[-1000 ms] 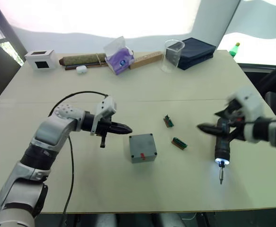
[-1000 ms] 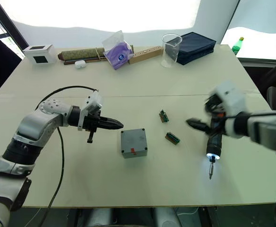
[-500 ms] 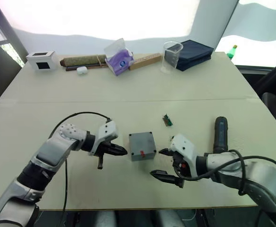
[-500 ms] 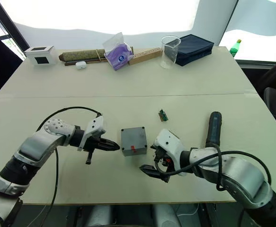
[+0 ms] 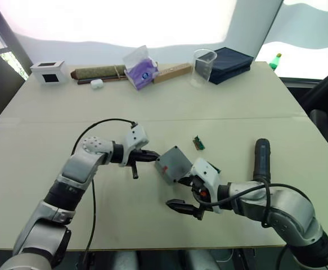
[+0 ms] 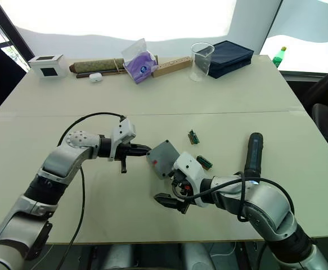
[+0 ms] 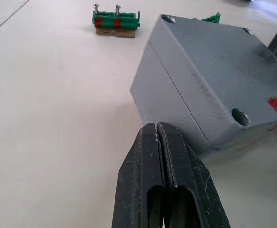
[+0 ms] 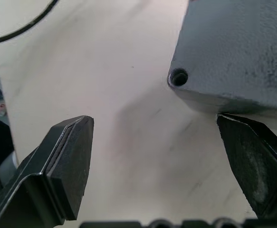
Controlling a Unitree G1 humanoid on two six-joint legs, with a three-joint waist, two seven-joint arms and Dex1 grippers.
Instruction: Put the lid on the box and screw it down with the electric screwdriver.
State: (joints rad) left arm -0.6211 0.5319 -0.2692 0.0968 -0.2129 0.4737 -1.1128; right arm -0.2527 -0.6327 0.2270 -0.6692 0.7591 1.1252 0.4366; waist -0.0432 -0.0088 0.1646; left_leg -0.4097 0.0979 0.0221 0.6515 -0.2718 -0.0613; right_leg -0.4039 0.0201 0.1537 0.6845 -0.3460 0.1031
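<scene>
One grey box (image 5: 173, 163) with its lid (image 7: 214, 57) on sits flat mid-bench (image 5: 220, 107), turned clockwise; half a second ago it lay square. The left tool (image 7: 160, 142), clenched, points at its side; the right tool (image 5: 186, 192), spread wide, has one finger (image 8: 254, 161) against its side. One electric screwdriver (image 5: 261, 159) lies to the right. Two green terminal blocks (image 6: 193, 136) lie near. Along the far edge: one clear beaker (image 5: 206, 66), one navy case (image 5: 232, 63).
</scene>
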